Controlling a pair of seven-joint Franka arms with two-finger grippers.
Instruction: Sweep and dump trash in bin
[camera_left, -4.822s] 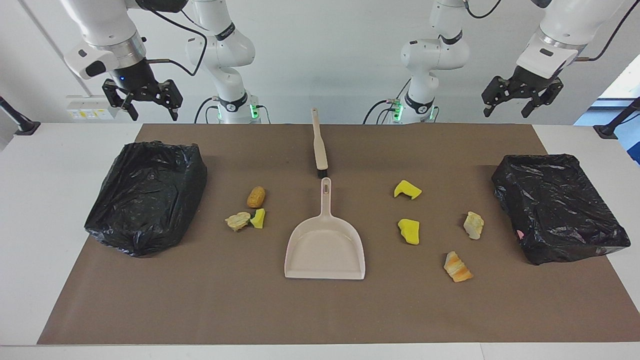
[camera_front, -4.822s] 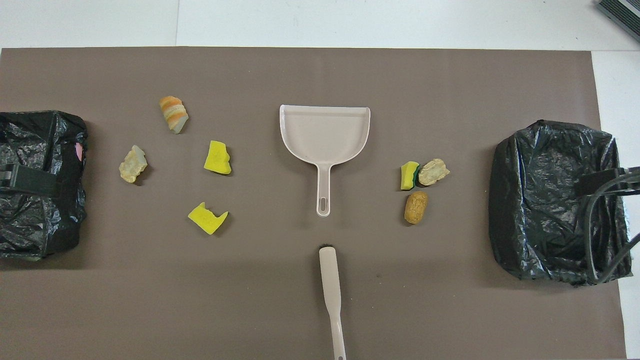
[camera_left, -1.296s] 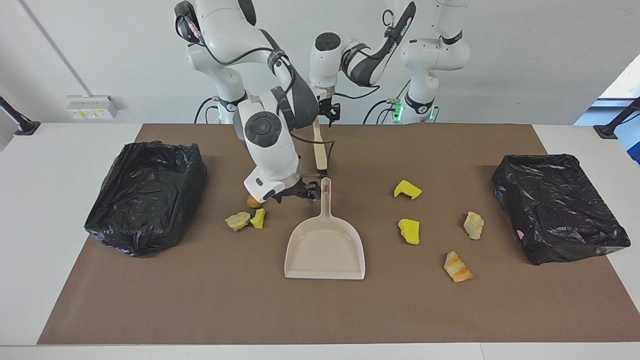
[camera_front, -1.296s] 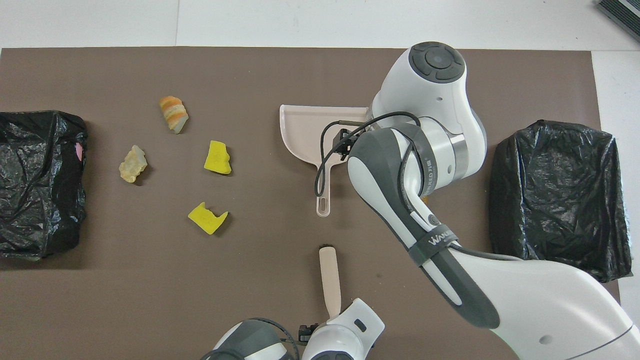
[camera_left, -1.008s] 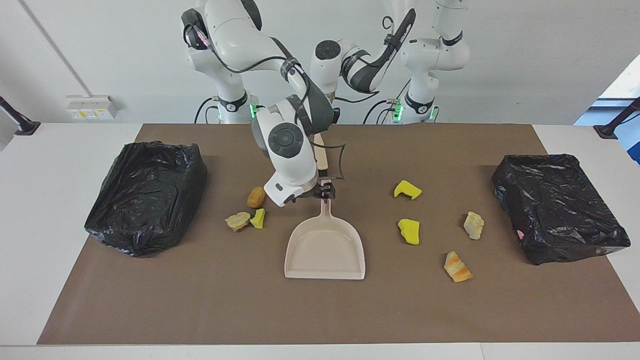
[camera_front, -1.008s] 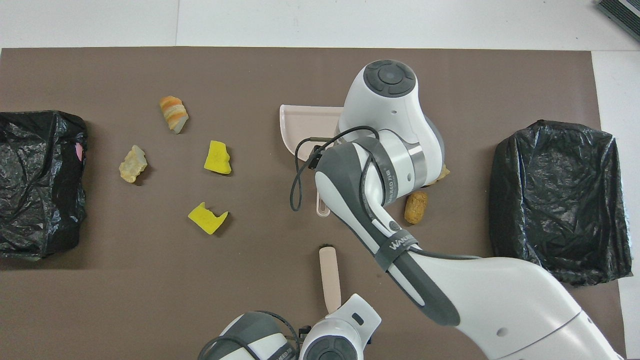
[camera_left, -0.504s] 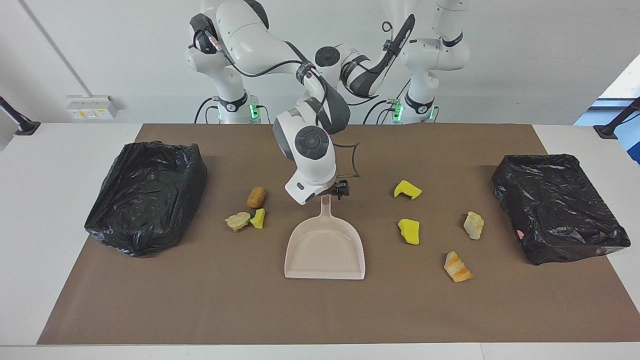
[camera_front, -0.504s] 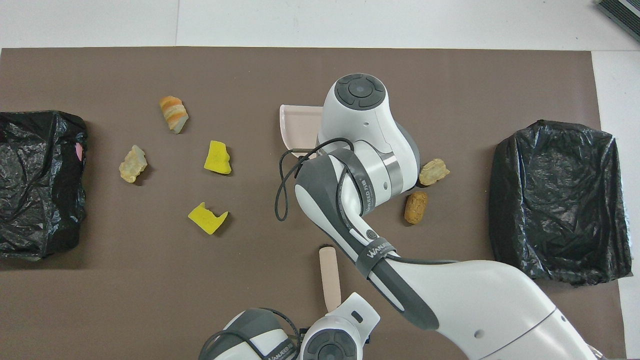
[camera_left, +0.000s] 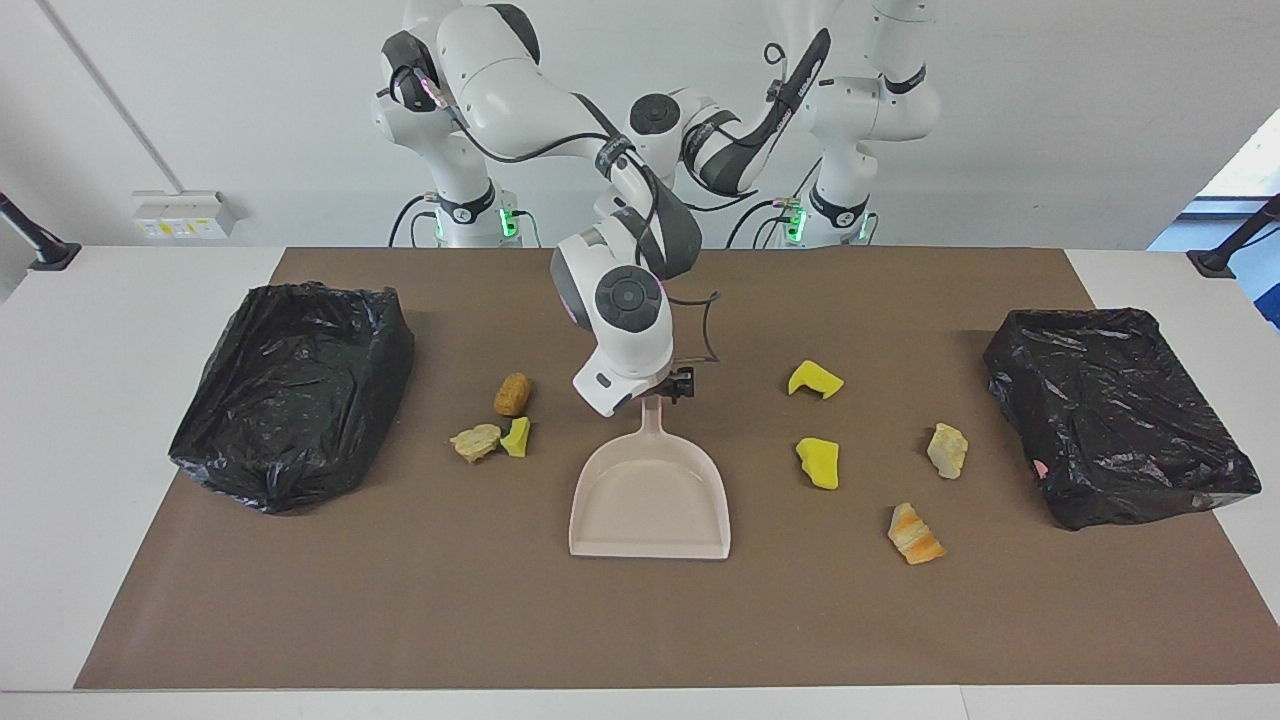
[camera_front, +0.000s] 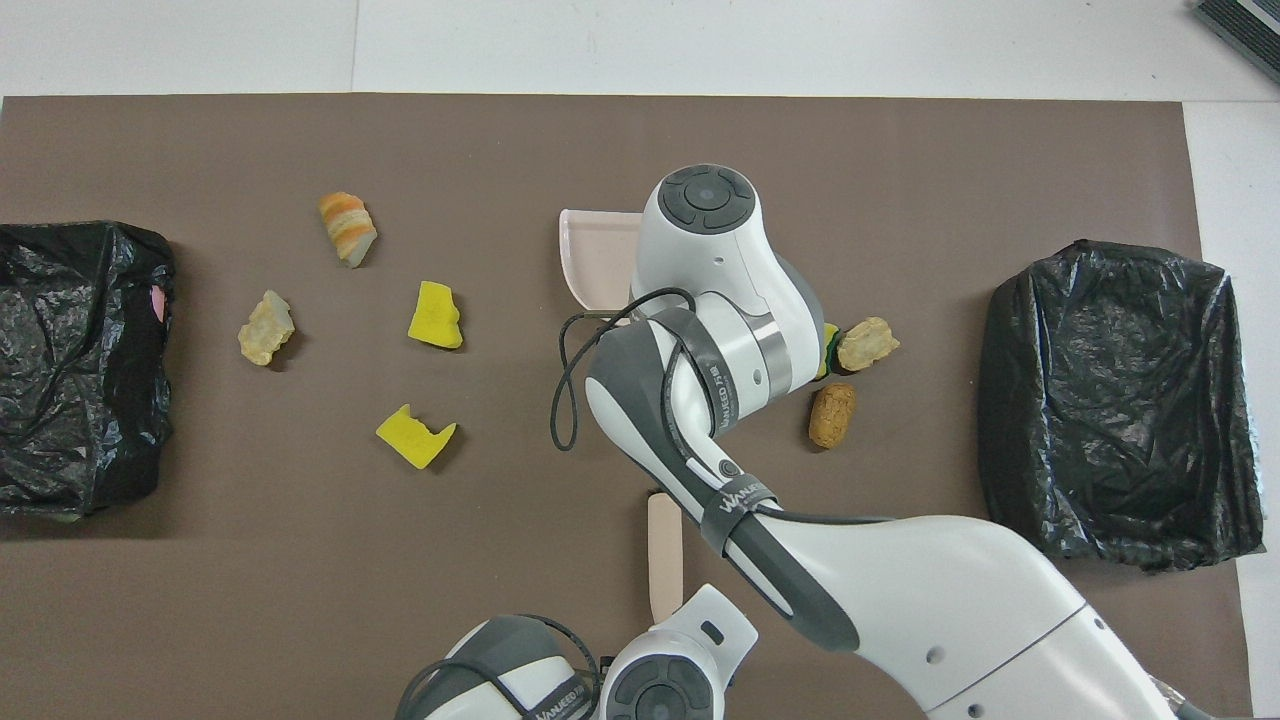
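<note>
Facing view: the right hand (camera_left: 668, 386) is down at the top end of the beige dustpan (camera_left: 650, 500) handle, and the pan stretches from it away from the robots, flat on the brown mat (camera_left: 640, 620) that covers the surface. Whether this hand is spread or pinching the handle I cannot tell, since its wrist covers most of it. Just beside the hand toward the right arm's end lie a brown croquette (camera_left: 512, 393), a beige bread chunk (camera_left: 475, 441) and a yellow-green sponge piece (camera_left: 517, 437), the last two touching; past them sits a black-bagged bin (camera_left: 295, 390). Toward the left arm's end from the hand lie two yellow sponge wedges (camera_left: 814, 380) (camera_left: 819, 462), a second bread chunk (camera_left: 946, 450) and an orange-striped pastry piece (camera_left: 914, 533), all apart from one another, with a second black-bagged bin (camera_left: 1115, 410) near them at that end. The left hand is hidden by the right arm's elbow. Overhead view: the right arm's wrist covers its hand and most of the dustpan, leaving one corner of the pan bare. The left hand (camera_front: 690, 640) is pressed together at the robots' edge of the mat, and the beige brush (camera_front: 663, 560) handle runs from under it toward the dustpan; the grip itself is hidden.
</note>
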